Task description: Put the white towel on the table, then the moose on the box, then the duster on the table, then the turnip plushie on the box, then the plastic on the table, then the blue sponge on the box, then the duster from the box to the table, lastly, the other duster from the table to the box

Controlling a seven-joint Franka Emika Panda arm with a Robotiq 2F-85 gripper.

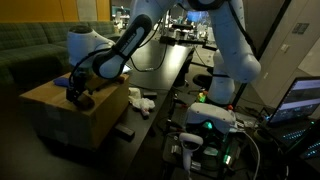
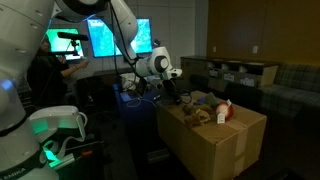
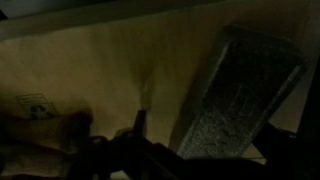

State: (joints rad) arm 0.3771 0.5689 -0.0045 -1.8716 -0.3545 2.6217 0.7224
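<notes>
Gripper (image 1: 77, 86) sits low over the box (image 1: 58, 120), at the near-left part of its flat top. Jaws are spread wide, w/ a grey block visible between them. The wrist view is v. dark: only dim black finger shapes at the bottom edge, w/ cardboard and a grey block under them.

Just beside the gripper on the box top is a small brown plush, prob. the moose (image 1: 86, 99). It lies on the cardboard, and I can't tell if the fingers touch it. In an exterior view the moose (image 2: 195, 116) is mid-top, w/ a red-and-white item (image 2: 224, 112) next to it twd the far corner. Both rest on the box (image 2: 215, 152).

In the wrist view a grey speckled block (image 3: 235, 100) lies flat on the cardboard between the fingers, angled and apart from them. Too dim to say what it is.

The arm (image 1: 128, 48) comes down from the upper right, its white links bending twd the box.

The white towel (image 1: 141, 101) is off the box, lying lumpy on the table (image 1: 162, 72) just beside the box's right side. The table's black top is glossy and runs away from the camera past the box. The blue sponge lies on the box top, just left of the gripper in an exterior view.

The robot base (image 1: 207, 122) glows green at the right, near the table edge.
</notes>
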